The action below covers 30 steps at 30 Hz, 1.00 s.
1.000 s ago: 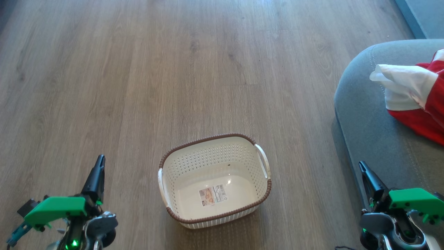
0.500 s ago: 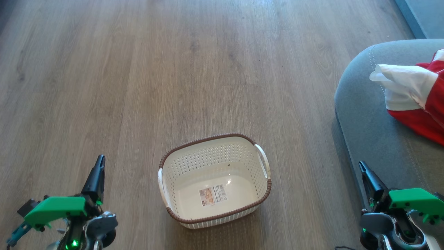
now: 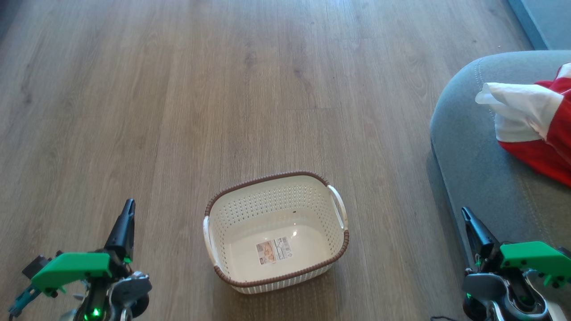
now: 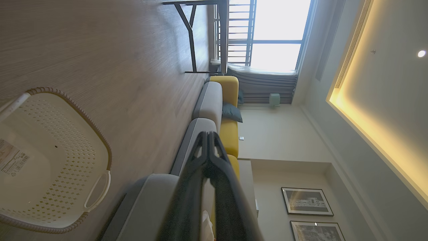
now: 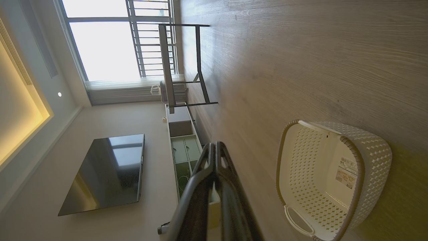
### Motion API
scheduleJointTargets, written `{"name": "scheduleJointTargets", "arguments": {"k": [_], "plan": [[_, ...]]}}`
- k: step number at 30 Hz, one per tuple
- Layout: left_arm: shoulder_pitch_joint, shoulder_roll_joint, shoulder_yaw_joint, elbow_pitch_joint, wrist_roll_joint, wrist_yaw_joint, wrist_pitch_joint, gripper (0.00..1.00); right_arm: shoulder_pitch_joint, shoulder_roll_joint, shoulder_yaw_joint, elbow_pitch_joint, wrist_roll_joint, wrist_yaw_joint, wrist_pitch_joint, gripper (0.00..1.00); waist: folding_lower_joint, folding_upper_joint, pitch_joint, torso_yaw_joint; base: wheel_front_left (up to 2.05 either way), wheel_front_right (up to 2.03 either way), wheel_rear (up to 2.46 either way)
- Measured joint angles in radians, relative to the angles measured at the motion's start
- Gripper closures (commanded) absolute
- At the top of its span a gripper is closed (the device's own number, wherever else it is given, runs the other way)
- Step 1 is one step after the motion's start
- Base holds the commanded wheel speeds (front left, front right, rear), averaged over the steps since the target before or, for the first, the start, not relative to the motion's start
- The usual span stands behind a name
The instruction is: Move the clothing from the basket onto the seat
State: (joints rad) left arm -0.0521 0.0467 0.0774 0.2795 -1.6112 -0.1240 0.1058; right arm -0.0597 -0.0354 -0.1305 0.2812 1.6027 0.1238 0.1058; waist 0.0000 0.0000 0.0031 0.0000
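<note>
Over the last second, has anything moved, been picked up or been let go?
Nothing visibly changed. The basket stays empty on the floor, the clothing stays on the seat, and the left gripper and right gripper stay shut, low at either side, holding nothing.

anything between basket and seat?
No objects. In the head view, only a stretch of bare wood floor separates the basket from the seat.
</note>
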Motion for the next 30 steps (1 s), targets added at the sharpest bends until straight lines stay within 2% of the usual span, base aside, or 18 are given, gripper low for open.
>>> {"name": "scheduleJointTargets", "arguments": {"k": [30], "plan": [[0.0, 0.0, 0.0, 0.0, 0.0, 0.0, 0.0, 1.0, 0.0, 0.0, 0.0, 0.0, 0.0, 0.0, 0.0, 1.0, 0.0, 0.0, 0.0, 0.0, 0.0, 0.0, 0.0]]}}
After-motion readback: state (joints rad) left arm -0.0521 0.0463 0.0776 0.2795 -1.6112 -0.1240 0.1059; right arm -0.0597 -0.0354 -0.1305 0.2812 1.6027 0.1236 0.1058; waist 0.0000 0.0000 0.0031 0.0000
